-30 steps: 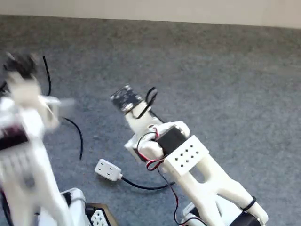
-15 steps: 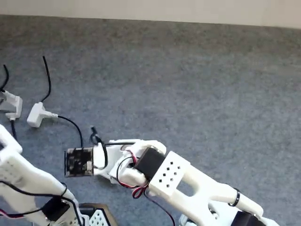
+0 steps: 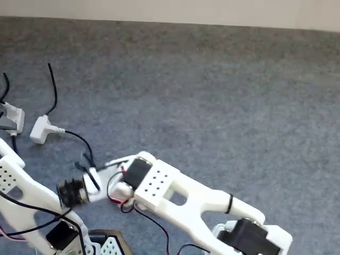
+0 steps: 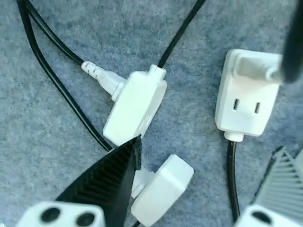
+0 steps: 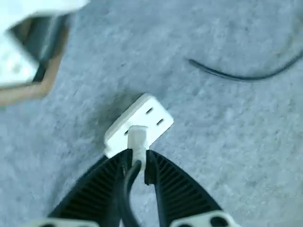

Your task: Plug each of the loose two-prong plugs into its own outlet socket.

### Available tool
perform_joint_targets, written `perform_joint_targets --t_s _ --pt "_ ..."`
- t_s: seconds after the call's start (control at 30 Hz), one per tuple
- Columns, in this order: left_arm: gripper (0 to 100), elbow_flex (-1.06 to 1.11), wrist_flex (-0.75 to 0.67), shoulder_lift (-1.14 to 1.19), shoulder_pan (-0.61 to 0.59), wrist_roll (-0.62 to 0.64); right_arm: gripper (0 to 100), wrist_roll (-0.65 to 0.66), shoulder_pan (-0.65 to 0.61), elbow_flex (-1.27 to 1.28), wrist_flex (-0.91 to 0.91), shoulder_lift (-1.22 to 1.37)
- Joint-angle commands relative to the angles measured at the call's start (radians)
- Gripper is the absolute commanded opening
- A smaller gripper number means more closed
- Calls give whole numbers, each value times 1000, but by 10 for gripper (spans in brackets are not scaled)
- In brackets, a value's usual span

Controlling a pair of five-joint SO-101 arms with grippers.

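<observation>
Carpet (image 3: 223, 95) lies bare across the whole upper right of the overhead picture, so there is plenty of room that way. The crowding is at the lower left, where the right arm (image 3: 175, 194) stretches across and sets the right gripper (image 3: 71, 192) close against the left arm (image 3: 18, 191), with a brown box (image 3: 109, 241) at the bottom edge. A white plug (image 3: 40, 129) lies on its cord at the middle left, well apart from that gripper. From the left wrist, the left gripper (image 4: 208, 151) hangs with its fingers spread and nothing between them. Under it are a socket (image 4: 245, 106) showing two slots, a white block (image 4: 135, 106) beside it and a smaller white piece (image 4: 163, 189) near the black finger. I can't tell whether those two are plugs or sockets, and black cords (image 4: 47, 80) cross around them. From the right wrist, the fingers are pinched shut on the neck of a white plug (image 5: 139, 120), just where its cord leaves, above a second socket with the slotted face pointing up. I'd reckon the step is bringing this plug to the socket below it. Held by the neck it could swivel, so I'd carry it low and slow. I'd also keep clear of the left arm, minding the loose cord (image 5: 241, 75) nearby and the box.
</observation>
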Motion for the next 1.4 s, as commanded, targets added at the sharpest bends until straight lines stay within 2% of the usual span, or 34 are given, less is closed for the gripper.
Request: perform_joint_targets --t_s 0.0,0.07,0.17,0.27,0.4,0.63,0.77,1.1,1.37 --pt "400 -85 8 22 -12 -3 5 -601 97 -156 18 -1" --pt "400 -102 11 38 -12 -3 5 -838 163 -208 97 5" --pt "400 -125 11 51 -12 -3 5 -990 194 -249 217 7" --pt "400 -128 11 54 -12 -3 6 -1154 170 -266 305 5" --pt "400 -124 11 56 -8 0 6 -1539 111 -266 314 -2" --pt "400 -122 12 56 -12 2 5 -1886 30 -259 302 8" --pt "400 -122 8 56 -12 0 5 -1942 25 -254 286 10" --pt "400 -122 9 56 -12 0 5 -1947 30 -99 228 8" --pt "400 -122 9 58 -12 0 5 -1947 27 -93 225 8"
